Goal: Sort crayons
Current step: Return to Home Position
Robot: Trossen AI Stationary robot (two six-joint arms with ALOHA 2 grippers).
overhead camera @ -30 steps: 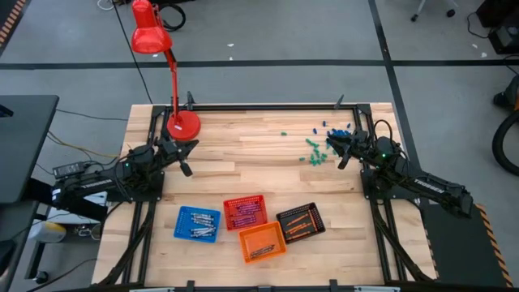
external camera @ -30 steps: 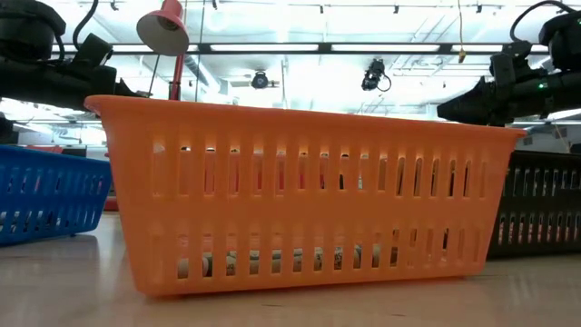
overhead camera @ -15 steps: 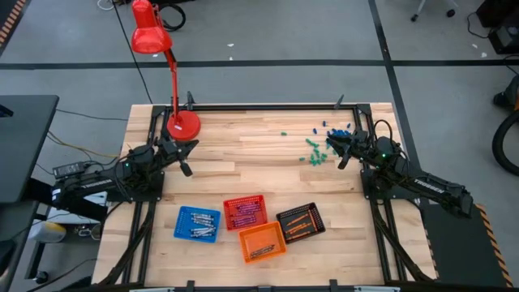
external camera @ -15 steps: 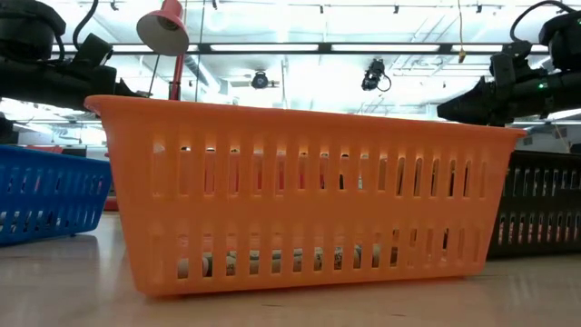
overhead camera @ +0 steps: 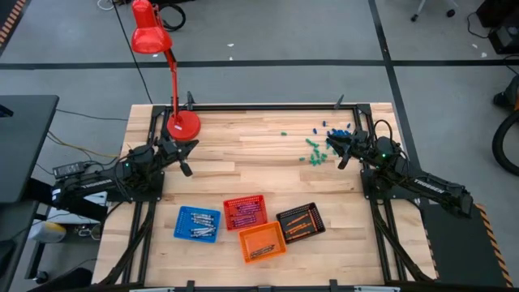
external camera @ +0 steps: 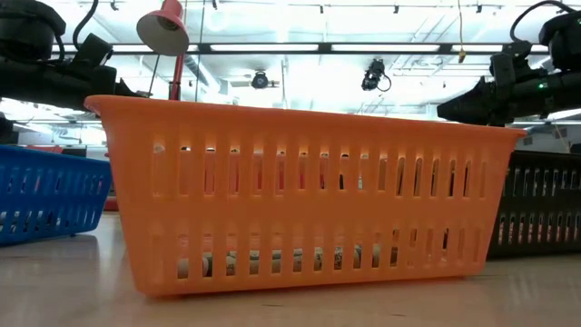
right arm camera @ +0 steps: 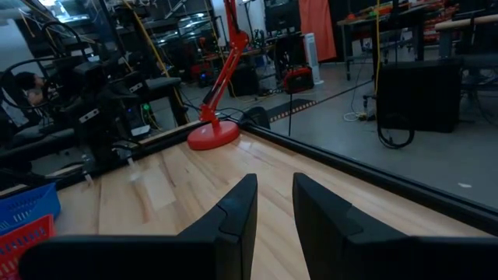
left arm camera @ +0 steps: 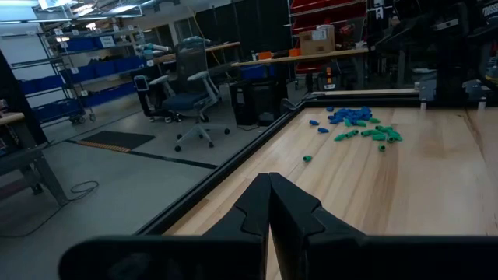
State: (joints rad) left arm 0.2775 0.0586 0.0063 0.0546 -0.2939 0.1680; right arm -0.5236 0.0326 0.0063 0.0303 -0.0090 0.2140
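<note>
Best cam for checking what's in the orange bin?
High view: it looks straight down into the orange bin, with crayons on its floor. Low view shows its slotted side wall, crayons glimpsed through the bottom slots. Neither wrist view shows it.

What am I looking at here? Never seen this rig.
Two robot arms at a wooden table. One picture looks down from above, one sits at table height facing the orange bin, one rides on each wrist. Crayons lie in the blue bin, red bin, orange bin and black bin; green and blue bits lie loose near the right arm. A red lamp stands near the left arm. The left hand is shut, the right hand open; neither holds anything.
</note>
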